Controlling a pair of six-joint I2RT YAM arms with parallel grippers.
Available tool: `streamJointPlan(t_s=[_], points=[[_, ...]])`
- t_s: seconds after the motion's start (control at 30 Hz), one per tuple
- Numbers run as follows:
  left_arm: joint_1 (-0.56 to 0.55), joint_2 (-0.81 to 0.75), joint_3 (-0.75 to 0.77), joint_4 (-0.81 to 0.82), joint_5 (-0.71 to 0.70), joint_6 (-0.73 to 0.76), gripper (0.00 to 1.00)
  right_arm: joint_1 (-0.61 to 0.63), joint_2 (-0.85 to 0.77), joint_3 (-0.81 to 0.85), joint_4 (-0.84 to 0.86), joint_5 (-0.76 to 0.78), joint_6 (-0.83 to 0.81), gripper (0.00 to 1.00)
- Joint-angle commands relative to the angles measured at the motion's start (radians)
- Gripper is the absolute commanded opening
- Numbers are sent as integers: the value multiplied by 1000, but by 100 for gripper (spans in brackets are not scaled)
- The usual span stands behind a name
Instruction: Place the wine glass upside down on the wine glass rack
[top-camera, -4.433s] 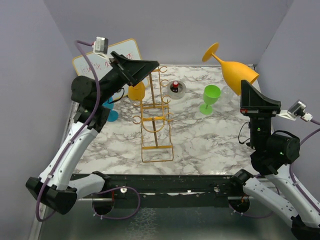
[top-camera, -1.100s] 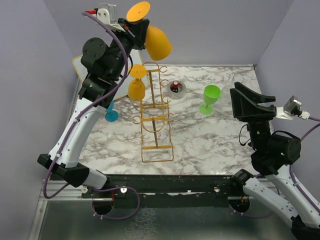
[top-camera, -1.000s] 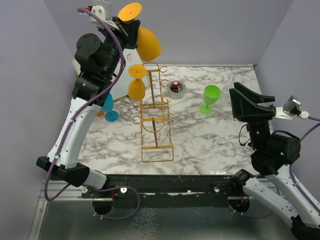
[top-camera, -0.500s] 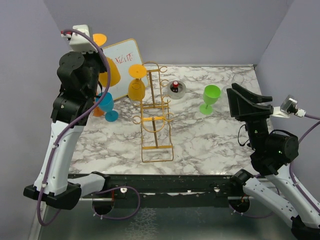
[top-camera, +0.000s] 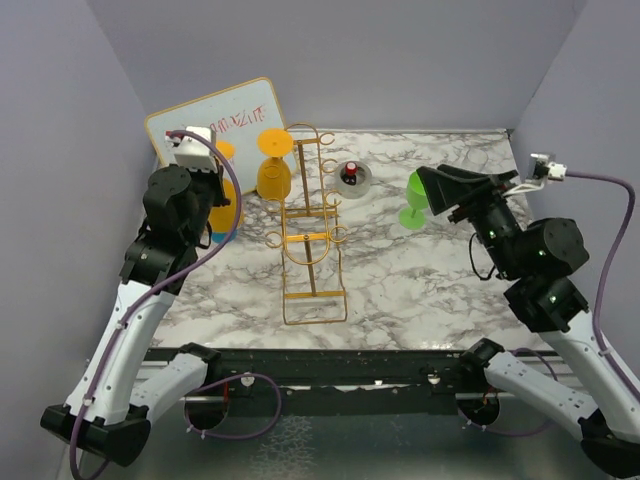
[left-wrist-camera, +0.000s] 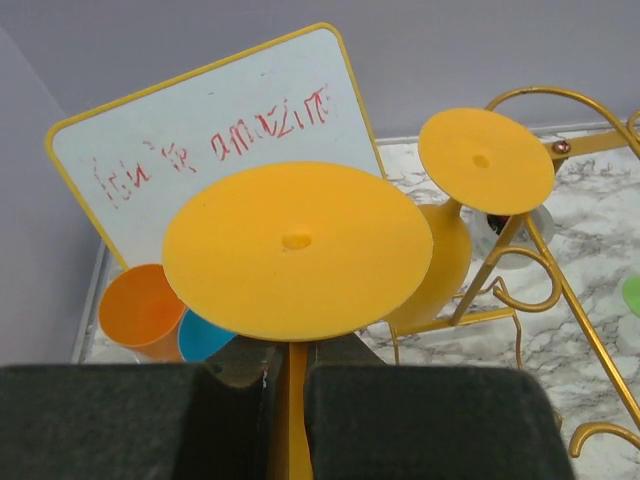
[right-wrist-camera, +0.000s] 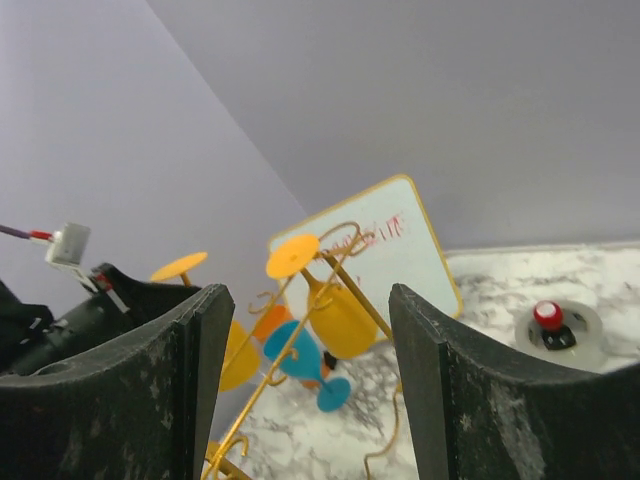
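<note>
Left of the wine glass rack (top-camera: 312, 235), the left claw (left-wrist-camera: 290, 395) is clamped tight on the stem of an orange wine glass (left-wrist-camera: 297, 250). The glass is held inverted, with its round foot uppermost and its bowl hidden below the fingers. A second ago this arm carried the glass high above the rack's top left corner. It has since swung out and come down, so the glass now hangs low on the rack's left, in front of the whiteboard (top-camera: 215, 115). It is not yet touching any wire.

Just toward the rack from it, a second orange glass (left-wrist-camera: 485, 160) already hangs foot-up from an upper left hook. A blue glass (left-wrist-camera: 205, 340) stands lower, away from the rack.

On the rack's right, the right claw (right-wrist-camera: 305, 310) stands wide apart with nothing in it. It has tipped forward over the green wine glass (top-camera: 420, 195) on the bench (top-camera: 420, 290).

The glass looks ready to hang, so the remaining step is probably sliding its stem into a free left loop.
</note>
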Motion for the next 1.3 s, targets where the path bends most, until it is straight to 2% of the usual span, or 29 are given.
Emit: streamJointPlan(t_s=[0.0,0.2,0.43,0.7,0.77,0.9,1.07,1.27], points=[[4,-25,-65,81,106,43,0,-1,88,106,-376,-18,-33,69],[35,-22,-144,202,293,60,0,-1,197,136,-537,32,-6,69],[174,42,-140,253,607,94,0,-1,243,109,-560,31,63,69],[366,65,-154,335,1064,126,0,-1,232,77,-512,6,85,69],[382,80,-153,359,1159,133,0,0,233,74,-512,6,93,69],[385,123,-138,321,1263,170,0,-1,251,80,-521,-9,105,69],[385,147,-146,289,1304,218,0,-1,247,66,-497,-24,121,69],[383,172,-180,415,1368,117,0,-1,239,57,-483,-31,132,69]])
